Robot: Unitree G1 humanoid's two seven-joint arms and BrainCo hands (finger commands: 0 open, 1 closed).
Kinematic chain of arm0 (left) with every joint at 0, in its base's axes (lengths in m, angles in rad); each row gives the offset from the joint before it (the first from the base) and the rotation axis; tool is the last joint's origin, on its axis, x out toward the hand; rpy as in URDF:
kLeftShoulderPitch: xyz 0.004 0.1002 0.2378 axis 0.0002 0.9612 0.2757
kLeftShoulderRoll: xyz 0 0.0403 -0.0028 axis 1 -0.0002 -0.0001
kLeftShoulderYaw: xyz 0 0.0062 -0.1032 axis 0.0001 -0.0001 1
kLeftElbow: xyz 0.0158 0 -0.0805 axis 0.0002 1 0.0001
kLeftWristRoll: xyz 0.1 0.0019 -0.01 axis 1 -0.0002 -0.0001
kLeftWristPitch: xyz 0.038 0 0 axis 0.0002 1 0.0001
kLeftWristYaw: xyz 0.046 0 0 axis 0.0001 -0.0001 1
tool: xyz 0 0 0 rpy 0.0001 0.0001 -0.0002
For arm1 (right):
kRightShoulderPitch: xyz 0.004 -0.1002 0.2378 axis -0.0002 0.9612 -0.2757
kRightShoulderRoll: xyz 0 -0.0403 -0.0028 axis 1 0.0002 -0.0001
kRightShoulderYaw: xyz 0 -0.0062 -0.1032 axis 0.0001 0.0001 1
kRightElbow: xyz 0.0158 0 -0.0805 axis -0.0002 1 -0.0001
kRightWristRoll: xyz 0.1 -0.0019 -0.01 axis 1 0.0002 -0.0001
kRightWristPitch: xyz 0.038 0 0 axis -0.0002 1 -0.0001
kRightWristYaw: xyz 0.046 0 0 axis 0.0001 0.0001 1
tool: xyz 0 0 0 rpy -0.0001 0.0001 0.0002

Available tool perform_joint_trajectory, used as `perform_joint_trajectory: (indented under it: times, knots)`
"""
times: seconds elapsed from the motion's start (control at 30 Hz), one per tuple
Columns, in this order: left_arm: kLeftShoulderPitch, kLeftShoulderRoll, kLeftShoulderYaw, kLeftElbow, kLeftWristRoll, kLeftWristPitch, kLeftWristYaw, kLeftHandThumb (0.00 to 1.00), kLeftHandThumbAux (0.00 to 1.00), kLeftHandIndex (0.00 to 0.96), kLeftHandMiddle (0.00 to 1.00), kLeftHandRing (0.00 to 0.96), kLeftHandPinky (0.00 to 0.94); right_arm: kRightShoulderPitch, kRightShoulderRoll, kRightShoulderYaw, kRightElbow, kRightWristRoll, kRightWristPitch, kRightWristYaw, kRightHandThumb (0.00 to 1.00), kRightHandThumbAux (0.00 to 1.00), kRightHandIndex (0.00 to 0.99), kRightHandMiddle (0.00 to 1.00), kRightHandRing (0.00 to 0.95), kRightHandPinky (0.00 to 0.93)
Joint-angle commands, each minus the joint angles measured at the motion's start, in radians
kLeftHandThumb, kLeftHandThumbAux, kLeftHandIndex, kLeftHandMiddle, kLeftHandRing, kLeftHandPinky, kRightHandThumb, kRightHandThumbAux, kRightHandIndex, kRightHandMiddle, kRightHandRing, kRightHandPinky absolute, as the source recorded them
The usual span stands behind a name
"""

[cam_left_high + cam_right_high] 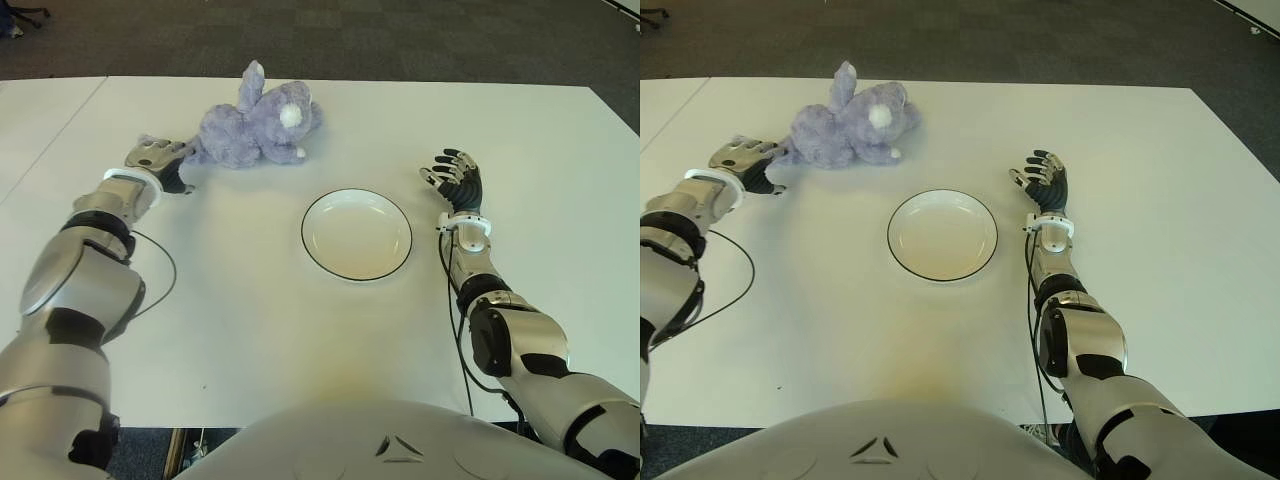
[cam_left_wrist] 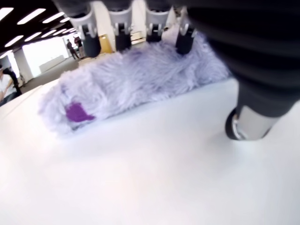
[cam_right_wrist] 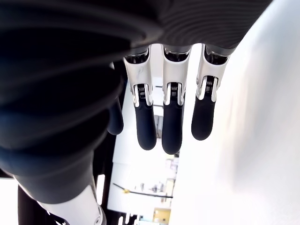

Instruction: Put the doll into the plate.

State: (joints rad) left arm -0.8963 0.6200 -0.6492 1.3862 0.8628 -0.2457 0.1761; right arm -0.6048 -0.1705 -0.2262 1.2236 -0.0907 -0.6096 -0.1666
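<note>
Doll [image 1: 255, 125]: purple plush rabbit, lying on its side on white table [image 1: 250, 330], far-left area, well short of the plate. Not in the plate; task step not begun.

Left hand [image 1: 160, 158]: at the doll's left end, just beside a protruding plush limb. Fingers [image 2: 122, 35] spread over the fur in the left wrist view, thumb tip down near the table. Relaxed wide, nothing gripped; contact of fingertips with fur likely but not certain.

Handling, judged: light, soft, compressible; fur offers friction, no slip risk, no breakage risk. Limp limbs and ears apt to sag or swing if taken alone. Best hold: around the bulk of the body, fingers over the back, thumb under the near side; a grip on the limb alone probably loose and unsteady.

Plate [image 1: 357, 234]: white, dark rim, round, empty, near table centre, to the right of the doll and nearer the robot. Shallow, so doll likely to overhang the rim.

Right hand [image 1: 455, 180]: right of the plate, apart from it. Fingers extended and parted in the right wrist view, holding nothing.

Markings: no brand, label or legible writing found. Darker purple patch [image 2: 77, 112] on the plush limb, no text.
</note>
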Motion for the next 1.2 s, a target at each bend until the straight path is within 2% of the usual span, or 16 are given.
perform_joint_trajectory:
  times: [0.03,0.2,0.3,0.63,0.87,1.2]
  knots:
    - [0.054,-0.132,0.030,0.012,-0.043,-0.003,-0.084,0.002,0.585,0.064,0.000,0.000,0.000,0.199,0.097,-0.004,0.137,0.008,0.140,0.007,0.204,0.854,0.246,0.327,0.340,0.327]
    - [0.053,-0.173,0.052,0.008,-0.072,-0.017,-0.080,0.000,0.587,0.092,0.000,0.000,0.000,0.203,0.096,-0.005,0.137,0.007,0.140,0.009,0.228,0.847,0.249,0.328,0.340,0.332]
    - [0.055,-0.189,0.062,0.006,-0.084,-0.035,-0.071,0.001,0.625,0.104,0.000,0.000,0.000,0.205,0.096,-0.007,0.137,0.008,0.138,0.009,0.239,0.845,0.253,0.330,0.343,0.336]
    - [0.075,-0.243,0.100,0.010,-0.124,-0.019,-0.056,0.000,0.641,0.098,0.000,0.000,0.000,0.208,0.095,-0.010,0.136,0.004,0.137,0.005,0.254,0.855,0.259,0.336,0.346,0.330]
    - [0.105,-0.270,0.139,0.012,-0.158,0.014,-0.036,0.000,0.563,0.081,0.000,0.000,0.000,0.210,0.090,-0.009,0.136,0.003,0.140,0.006,0.279,0.862,0.266,0.335,0.346,0.333]
    - [0.129,-0.277,0.148,0.014,-0.162,0.033,-0.039,0.000,0.565,0.057,0.000,0.000,0.000,0.215,0.085,-0.006,0.136,-0.003,0.136,-0.002,0.268,0.860,0.272,0.333,0.344,0.331]
